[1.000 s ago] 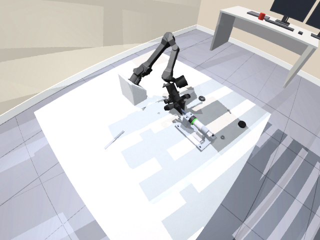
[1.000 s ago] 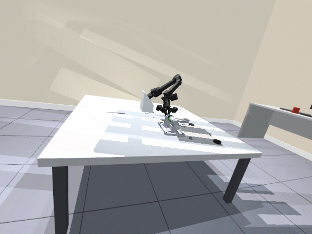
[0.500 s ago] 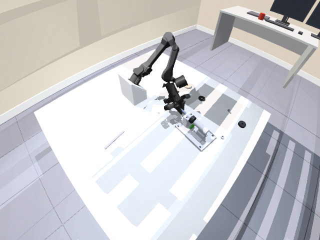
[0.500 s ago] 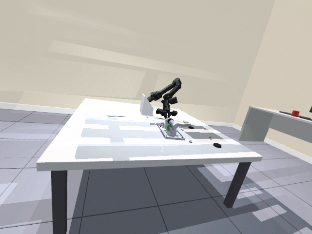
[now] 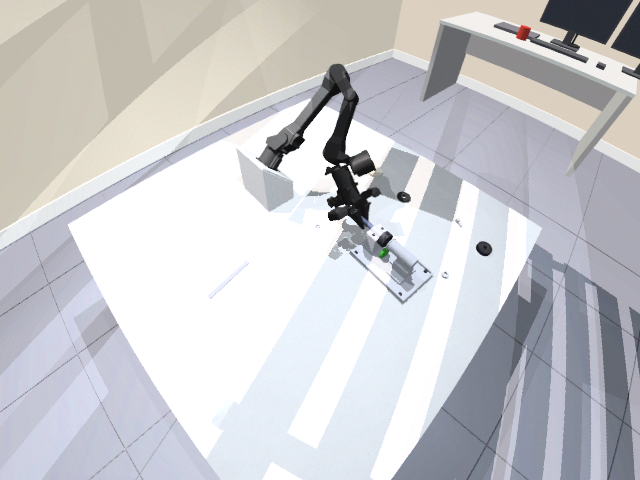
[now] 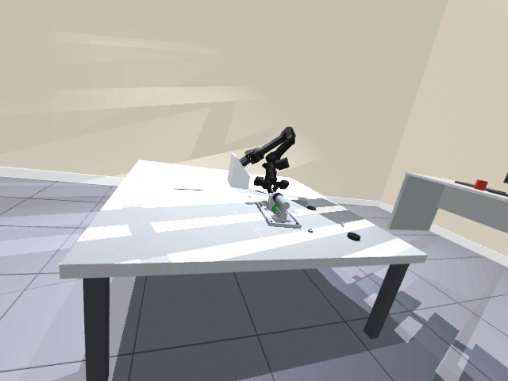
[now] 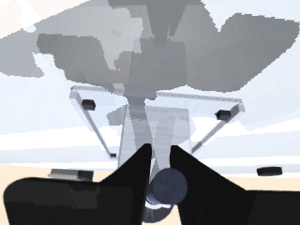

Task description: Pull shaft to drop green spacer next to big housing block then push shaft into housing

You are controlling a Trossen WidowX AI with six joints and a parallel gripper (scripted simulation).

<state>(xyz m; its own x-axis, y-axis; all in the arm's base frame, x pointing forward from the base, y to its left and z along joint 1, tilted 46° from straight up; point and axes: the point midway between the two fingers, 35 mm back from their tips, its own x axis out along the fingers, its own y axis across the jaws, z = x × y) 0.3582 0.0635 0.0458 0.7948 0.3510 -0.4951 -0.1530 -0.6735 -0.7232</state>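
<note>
My gripper [image 5: 363, 221] [image 7: 159, 150] is shut on the shaft [image 5: 368, 224] [image 7: 170, 186], whose round end shows between the fingers in the wrist view. The shaft runs through a small white block [image 5: 375, 233]. The white housing [image 5: 402, 252] [image 6: 282, 201] stands farther along the same line. A black spacer [image 5: 385, 237] [image 6: 277, 197] sits on the shaft line between them. The green spacer [image 5: 383, 252] [image 6: 275, 207] is off the shaft, lower than it and beside the black one. Whether it touches anything below cannot be told.
The white base plate [image 5: 402, 299] [image 6: 282, 225] carries the blocks. Black rings [image 5: 403, 196] [image 5: 483, 248] lie to the right, with a small nut [image 5: 445, 274] and a small bolt [image 5: 458, 222]. A thin white bar [image 5: 228, 280] lies left. A white angled panel [image 5: 263, 183] stands near the arm's base.
</note>
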